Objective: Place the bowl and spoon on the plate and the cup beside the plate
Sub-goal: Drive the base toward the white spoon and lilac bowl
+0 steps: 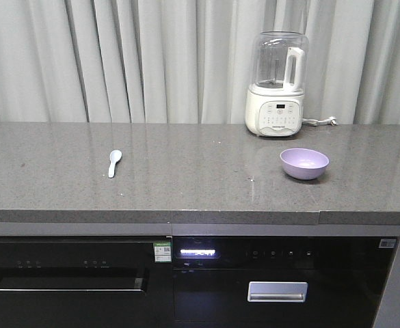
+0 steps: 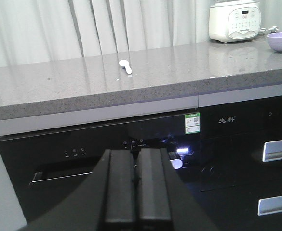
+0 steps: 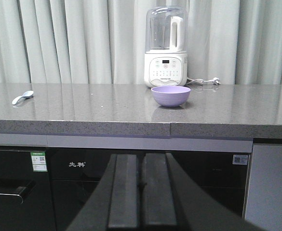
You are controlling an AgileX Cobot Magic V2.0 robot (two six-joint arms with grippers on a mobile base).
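Wrist views alone show left claw, right claw, seemingly closed.

White soup spoon left on grey stone worktop, lavender round bowl well apart at right, white blender behind it

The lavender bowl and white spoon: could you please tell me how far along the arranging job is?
Nothing looks done: the small round lavender plastic bowl sits alone on the grey stone counter, the short white soup spoon lying well apart from it. Nothing is in hand; the left gripper and right gripper are shut, empty, above counter height. Everything remains, and no plate or cup is in view.
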